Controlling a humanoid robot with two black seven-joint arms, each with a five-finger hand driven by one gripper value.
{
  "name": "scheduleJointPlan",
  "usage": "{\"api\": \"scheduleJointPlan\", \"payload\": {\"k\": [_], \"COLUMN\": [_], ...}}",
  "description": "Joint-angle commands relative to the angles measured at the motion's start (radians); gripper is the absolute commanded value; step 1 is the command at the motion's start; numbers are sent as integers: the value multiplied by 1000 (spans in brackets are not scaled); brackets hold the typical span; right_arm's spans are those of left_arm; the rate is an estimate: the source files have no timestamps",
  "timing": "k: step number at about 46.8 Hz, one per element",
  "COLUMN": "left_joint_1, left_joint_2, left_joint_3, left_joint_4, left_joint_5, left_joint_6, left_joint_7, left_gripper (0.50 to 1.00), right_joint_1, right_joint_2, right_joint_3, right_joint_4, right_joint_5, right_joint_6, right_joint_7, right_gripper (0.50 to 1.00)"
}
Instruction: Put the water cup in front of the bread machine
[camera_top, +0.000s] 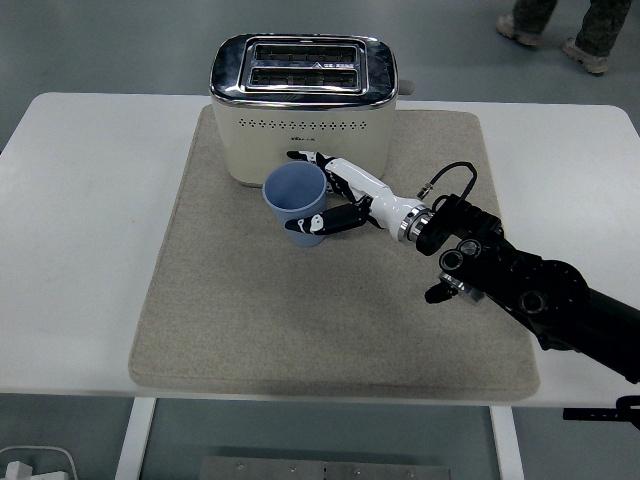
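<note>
The blue water cup (296, 200) stands upright on the beige mat (250, 320), right in front of the cream and chrome bread machine (302, 105). My right hand (332, 196), white with black fingertips, reaches in from the right on its black arm (520, 285). Its fingers (312, 158) are spread out behind the cup, between the cup and the machine. Its thumb (312, 225) lies at the cup's lower front right side. The hand is loose around the cup, not clamped on it. The left arm is out of view.
The mat covers the middle of the white table (80, 220). A person's feet (560, 25) show on the floor beyond the table's far right. A black cable loops at my right wrist (450, 180).
</note>
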Motion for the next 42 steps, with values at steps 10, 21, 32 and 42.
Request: {"api": "scheduleJointPlan", "payload": {"k": [10, 21, 32, 42], "left_joint_1": [0, 0, 0, 0], "left_joint_2": [0, 0, 0, 0], "left_joint_3": [0, 0, 0, 0], "left_joint_4": [0, 0, 0, 0], "left_joint_5": [0, 0, 0, 0], "left_joint_6": [0, 0, 0, 0], "left_joint_7": [0, 0, 0, 0], "left_gripper": [999, 999, 999, 999], "right_joint_1": [0, 3, 0, -18], "right_joint_2": [-4, -12, -40, -104], "right_joint_3": [0, 6, 11, 11], "right_joint_4": [3, 3, 20, 63], "right_joint_5": [1, 1, 5, 6], "right_joint_6": [2, 3, 6, 8], "right_joint_7": [1, 1, 1, 1], "right_gripper": [946, 946, 944, 946]}}
